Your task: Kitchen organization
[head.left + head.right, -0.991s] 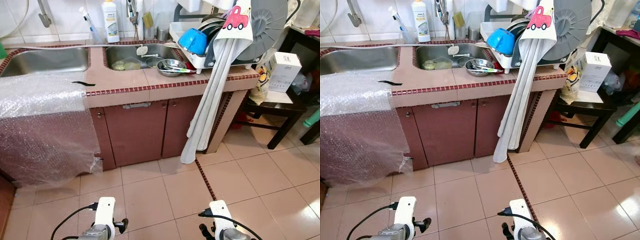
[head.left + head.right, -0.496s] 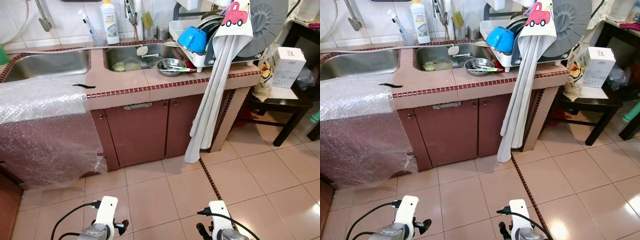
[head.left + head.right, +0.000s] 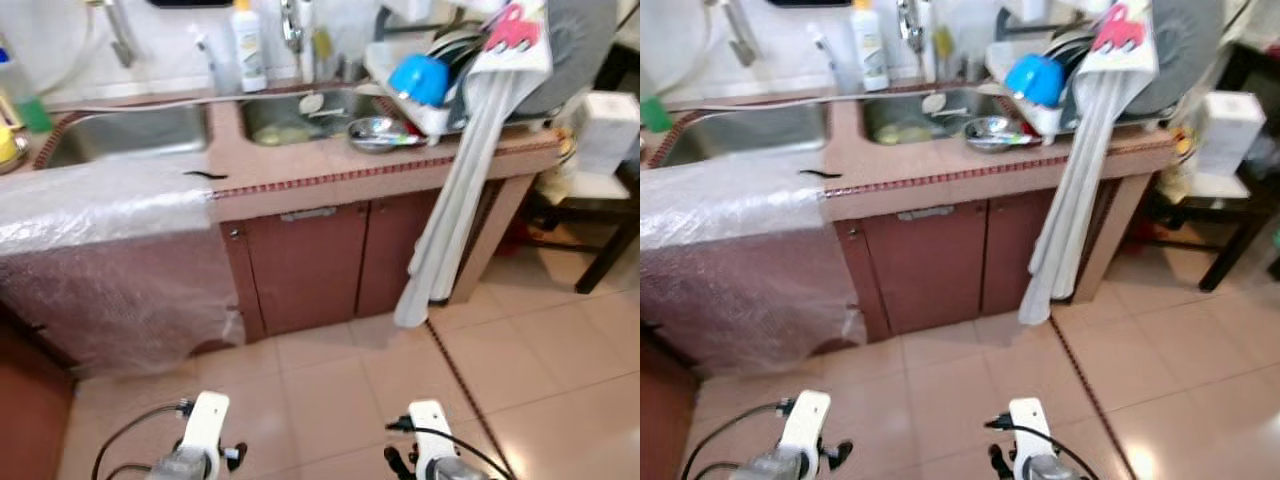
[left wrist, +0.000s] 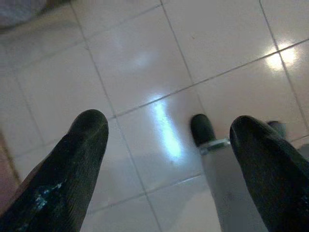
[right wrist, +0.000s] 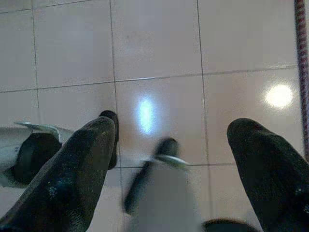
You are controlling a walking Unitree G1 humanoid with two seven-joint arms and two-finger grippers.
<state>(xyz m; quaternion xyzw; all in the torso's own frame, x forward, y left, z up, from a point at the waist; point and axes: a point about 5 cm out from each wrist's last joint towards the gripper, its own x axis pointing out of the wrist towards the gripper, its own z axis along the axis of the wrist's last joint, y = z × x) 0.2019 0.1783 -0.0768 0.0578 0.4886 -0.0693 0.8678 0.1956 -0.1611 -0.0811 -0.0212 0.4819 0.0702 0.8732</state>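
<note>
A tiled kitchen counter [image 3: 300, 180] stands ahead with two steel sinks, the left sink [image 3: 130, 135] and the right sink [image 3: 300, 112]. A steel bowl [image 3: 378, 133] sits on the counter beside a dish rack [image 3: 450, 95] holding a blue bowl [image 3: 420, 78]. Both arms hang low over the floor. My left gripper [image 4: 169, 145] is open above bare tiles, and my right gripper [image 5: 169, 154] is open too, holding nothing.
Bubble wrap [image 3: 110, 260] drapes over the counter's left part down to the floor. A white cloth [image 3: 460, 200] hangs from the rack past the cabinet doors [image 3: 320, 260]. A dark table [image 3: 600, 200] with a white box [image 3: 608, 130] stands at the right. A detergent bottle [image 3: 248, 45] stands behind the sinks.
The whole picture has shifted right and blurred, so the camera has turned left while walking. Both grippers still hang open over the floor.
</note>
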